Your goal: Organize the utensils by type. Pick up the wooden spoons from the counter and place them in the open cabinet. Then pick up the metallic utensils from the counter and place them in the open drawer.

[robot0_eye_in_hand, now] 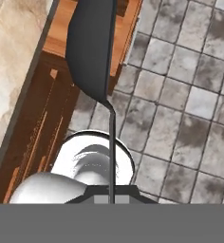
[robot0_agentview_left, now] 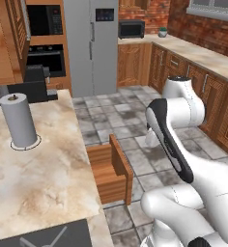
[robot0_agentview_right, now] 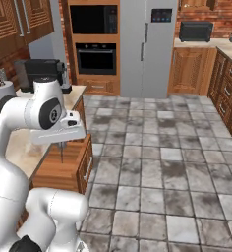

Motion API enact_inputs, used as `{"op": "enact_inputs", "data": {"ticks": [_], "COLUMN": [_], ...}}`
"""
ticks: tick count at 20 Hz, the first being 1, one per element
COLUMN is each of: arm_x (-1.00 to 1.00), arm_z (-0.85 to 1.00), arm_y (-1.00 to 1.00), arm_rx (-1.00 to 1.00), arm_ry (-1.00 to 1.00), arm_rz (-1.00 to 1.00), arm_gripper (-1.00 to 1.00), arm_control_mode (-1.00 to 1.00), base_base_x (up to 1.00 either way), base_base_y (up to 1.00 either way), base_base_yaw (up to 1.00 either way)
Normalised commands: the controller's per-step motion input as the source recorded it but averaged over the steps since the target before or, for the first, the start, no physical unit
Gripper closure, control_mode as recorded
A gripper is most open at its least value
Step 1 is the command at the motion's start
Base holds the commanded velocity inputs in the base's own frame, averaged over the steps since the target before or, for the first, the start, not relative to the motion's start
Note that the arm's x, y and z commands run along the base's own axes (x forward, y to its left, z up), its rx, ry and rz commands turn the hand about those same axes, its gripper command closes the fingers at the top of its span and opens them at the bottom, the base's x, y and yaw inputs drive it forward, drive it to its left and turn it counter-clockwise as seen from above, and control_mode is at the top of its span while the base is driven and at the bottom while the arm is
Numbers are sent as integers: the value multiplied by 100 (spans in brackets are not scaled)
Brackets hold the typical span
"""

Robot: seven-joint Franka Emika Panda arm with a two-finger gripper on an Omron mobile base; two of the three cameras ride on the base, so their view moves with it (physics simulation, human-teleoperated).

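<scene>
- Since the end effector is clamped shut on a thin metal spoon, I'd say we're in the second half of the job: carrying a metallic utensil to the open drawer.
- In the hand view the spoon runs straight up from between the finger tips, wire-slim handle at the bottom, dark oval bowl at the top. It looks dark grey, so it could be the darker of the metal ones, but I can't swear to that.
- From the right base view the slim handle is held in the hand, right over the drawer's wooden box.
- The drawer itself sticks out from under the edge of the surface, medium-brown wood with thick walls. What I can see of its inside looks bare, though the far corners are hidden.
- I think the next move is pretty simple: lower the hand so the spoon gets down between the drawer walls, then let go. The tricky bit is that the spoon is held roughly level, so it'll need room when released. Keep it away from the front wall so it doesn't bounce out onto the tile floor.
- Around it: a paper towel roll stands on the surface, well apart from the drawer.
- The dark stovetop panel sits at the near edge with two thin grey lines on it. Can't tell what those are.
</scene>
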Motion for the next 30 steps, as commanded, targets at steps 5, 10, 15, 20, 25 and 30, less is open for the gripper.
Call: {"op": "enact_inputs", "data": {"ticks": [5,10,15,20,25,30], "arm_x": [54,24,37,33,37,34], "arm_z": [-31,-46,-24,-9,-25,-51], "arm_y": [23,37,39,24,24,13], "arm_rx": [8,3,1,0,0,-1], "arm_ry": [10,0,1,0,0,-7], "arm_rz": [-15,-15,-11,-10,-13,-10], "arm_gripper": [100,100,100,100,100,100], "arm_control_mode": [-100,-100,-100,-100,-100,-100], "base_base_x": [0,0,0,0,0,0], "base_base_y": [0,0,0,0,0,0], "base_base_yaw": [0,0,0,0,0,0]}}
